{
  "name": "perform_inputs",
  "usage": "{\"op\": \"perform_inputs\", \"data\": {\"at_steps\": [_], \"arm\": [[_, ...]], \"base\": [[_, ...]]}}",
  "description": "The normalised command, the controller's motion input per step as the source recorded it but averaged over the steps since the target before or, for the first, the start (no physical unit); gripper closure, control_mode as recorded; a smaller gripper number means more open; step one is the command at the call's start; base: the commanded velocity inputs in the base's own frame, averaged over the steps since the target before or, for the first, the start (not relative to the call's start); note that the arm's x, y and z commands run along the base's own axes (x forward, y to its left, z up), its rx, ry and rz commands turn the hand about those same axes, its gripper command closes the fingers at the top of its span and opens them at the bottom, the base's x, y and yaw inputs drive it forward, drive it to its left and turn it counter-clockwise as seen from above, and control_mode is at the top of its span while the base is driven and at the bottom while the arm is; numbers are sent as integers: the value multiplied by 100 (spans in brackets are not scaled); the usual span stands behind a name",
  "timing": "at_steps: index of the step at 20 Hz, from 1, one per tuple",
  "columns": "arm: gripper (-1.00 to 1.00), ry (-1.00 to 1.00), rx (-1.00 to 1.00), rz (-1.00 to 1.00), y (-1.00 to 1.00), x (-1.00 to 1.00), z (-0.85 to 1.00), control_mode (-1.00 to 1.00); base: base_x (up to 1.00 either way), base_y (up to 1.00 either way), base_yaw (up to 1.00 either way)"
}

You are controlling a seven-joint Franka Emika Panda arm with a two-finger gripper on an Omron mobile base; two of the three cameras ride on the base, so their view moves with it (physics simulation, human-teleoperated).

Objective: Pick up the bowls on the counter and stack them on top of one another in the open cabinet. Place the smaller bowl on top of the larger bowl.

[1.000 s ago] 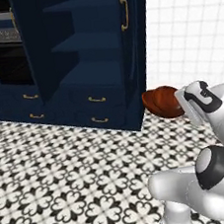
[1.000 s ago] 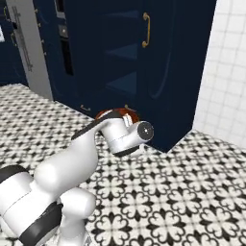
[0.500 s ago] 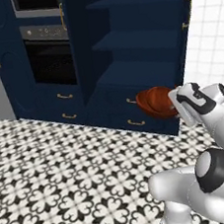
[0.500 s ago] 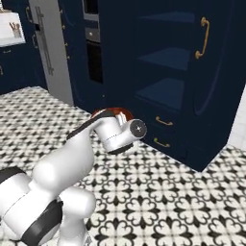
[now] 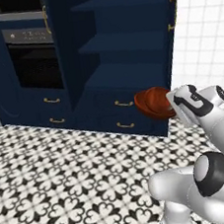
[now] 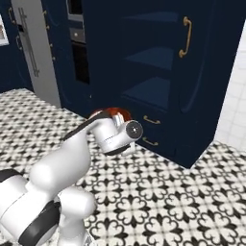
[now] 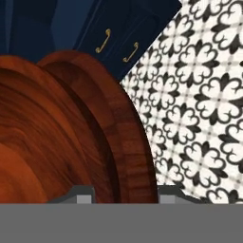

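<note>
The robot stood on the patterned floor facing the open cabinet, with a reddish-brown bowl carried out in front of it at about the level of the brass-handled drawers, below the lowest shelf. From the left side the bowl hung tipped on edge, just ahead of the white wrist; from the right it peeped out as a red rim behind the arm. The hand was closed on that bowl, its two dark tips straddling the rim with the wall of the bowl pinched between them. I could not tell from here whether this was the larger or the smaller bowl, and the shelves that I could see looked bare. To my eye this was the carrying step: the bowl was off the tabletop and not yet inside. The next move, I judged, called for lifting the bowl above the shelf edge, reaching it in between the shelves without catching the door on the right, and levelling it so that it would sit flat before the hand let go.
</note>
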Motion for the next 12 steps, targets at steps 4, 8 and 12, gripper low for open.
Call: {"op": "perform_inputs", "data": {"at_steps": [4, 8, 12], "arm": [[100, 0, 0, 0, 0, 0, 0, 100], [100, 0, 0, 0, 0, 0, 0, 100], [100, 0, 0, 0, 0, 0, 0, 100]], "base": [[100, -94, 26], [100, 40, 24], [100, 85, 3]]}}
